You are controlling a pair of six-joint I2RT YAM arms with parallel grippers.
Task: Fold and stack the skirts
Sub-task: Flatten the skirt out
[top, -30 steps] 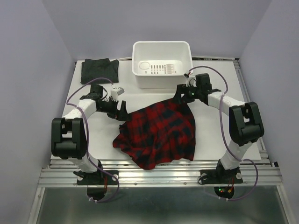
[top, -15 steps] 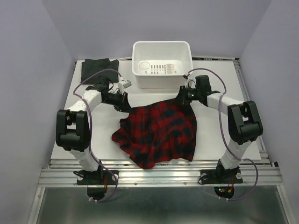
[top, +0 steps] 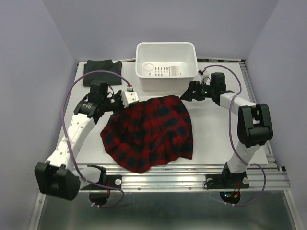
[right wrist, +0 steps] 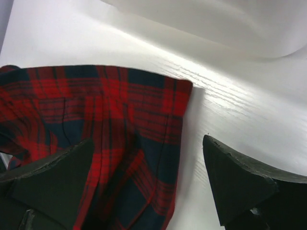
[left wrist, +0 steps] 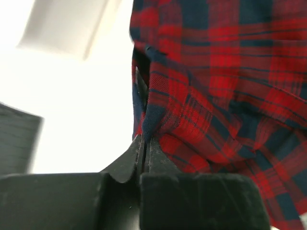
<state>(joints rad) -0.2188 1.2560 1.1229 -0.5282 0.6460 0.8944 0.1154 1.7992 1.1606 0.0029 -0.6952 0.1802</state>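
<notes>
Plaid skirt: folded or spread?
Spread, not folded: the plaid skirt lies rumpled but open across the table, one edge pinched in the shut left pincer; right pincer open.

Both the left arm (top: pixel 72 136) and the right arm (top: pixel 229 101) are built of white links joined by black joint housings (top: pixel 256 125). A purple cable (top: pixel 230 136) is looped along each. Black wedge-shaped fingers (right wrist: pixel 240 179) are fitted to the right gripper (right wrist: pixel 148 141). Red and green lights (top: pixel 229 195) are noted at the near bases.

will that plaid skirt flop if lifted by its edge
Probably floppy: the plaid skirt lies in soft rumpled folds. It would likely hang from the left gripper, shut on one bunched edge, the rest dragging.
</notes>
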